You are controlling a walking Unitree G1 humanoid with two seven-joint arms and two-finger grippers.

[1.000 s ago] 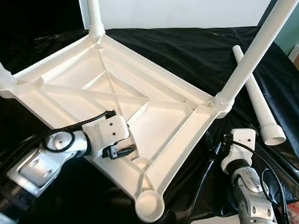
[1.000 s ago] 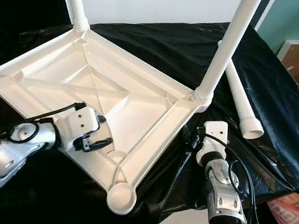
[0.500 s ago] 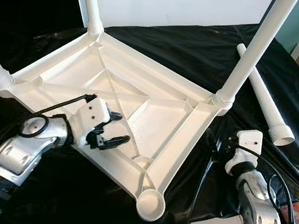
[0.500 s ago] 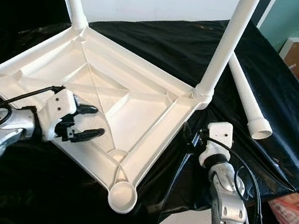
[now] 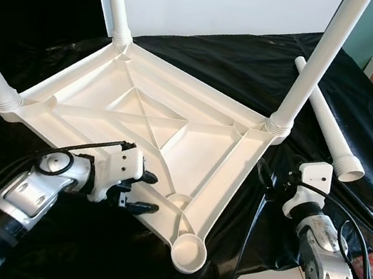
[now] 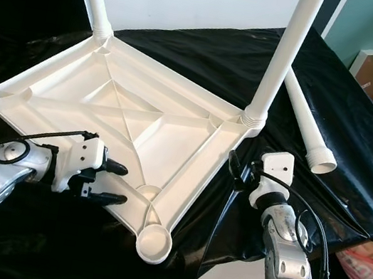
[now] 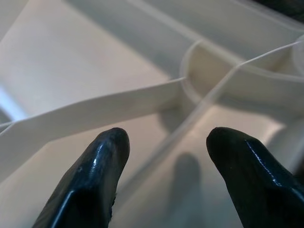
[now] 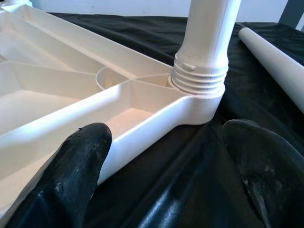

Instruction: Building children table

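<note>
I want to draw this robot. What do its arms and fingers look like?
Both arms are shiny silver with ribbed black bands and looping black cables. Each wrist has a white boxy block. The left gripper and right gripper have two long, rounded black fingers.

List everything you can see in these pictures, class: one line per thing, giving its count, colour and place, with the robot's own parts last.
Upturned white plastic table top: one, white, on the black sheet.
Screwed-in white plastic legs: three, white, standing up from its corners.
Empty round leg socket: one, white, nearest corner.
Loose white plastic leg: one, white, lying on the sheet, right.
Black plastic sheet: one, black, under everything.
Left gripper: one, black fingers open, at the top's near edge.
Right gripper: one, black fingers open, beside the right corner.
</note>
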